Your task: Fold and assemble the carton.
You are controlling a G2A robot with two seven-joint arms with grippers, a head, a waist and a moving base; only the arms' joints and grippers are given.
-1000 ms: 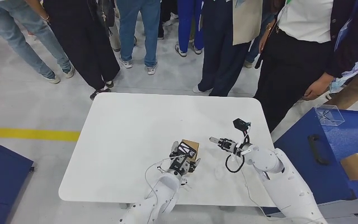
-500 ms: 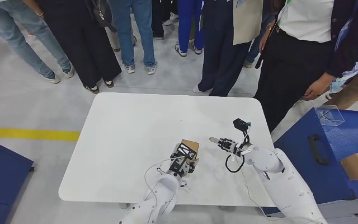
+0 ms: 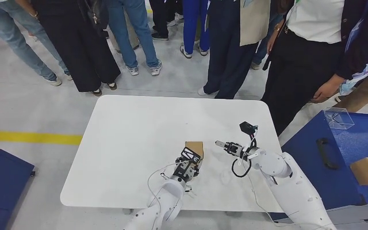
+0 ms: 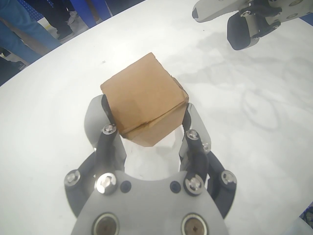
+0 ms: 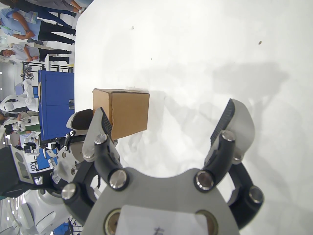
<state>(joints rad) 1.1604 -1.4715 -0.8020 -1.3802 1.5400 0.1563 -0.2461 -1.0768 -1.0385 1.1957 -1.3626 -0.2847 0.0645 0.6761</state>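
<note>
Carton (image 4: 144, 91) in left claw (image 4: 146, 105), probably on table (image 4: 56, 86) | right claw (image 5: 166, 106) wide, near

Left gripper (image 4: 147, 103) clamped on carton (image 4: 143, 96) – one finger (image 4: 97, 121) on each of two opposite sides, pads pressed against cardboard. Carton brown, cube-shaped, visible faces closed; flap seam runs across face nearest wrist. Sits turned between fingers, lower corner pointing toward wrist. Contact with table (image 4: 56, 94) under carton: cannot tell. Table white, faint scuff marks on surface beside carton. Right gripper (image 4: 215, 25) farther off, well apart from carton – toothed silver finger and dark rounded part visible.
</note>
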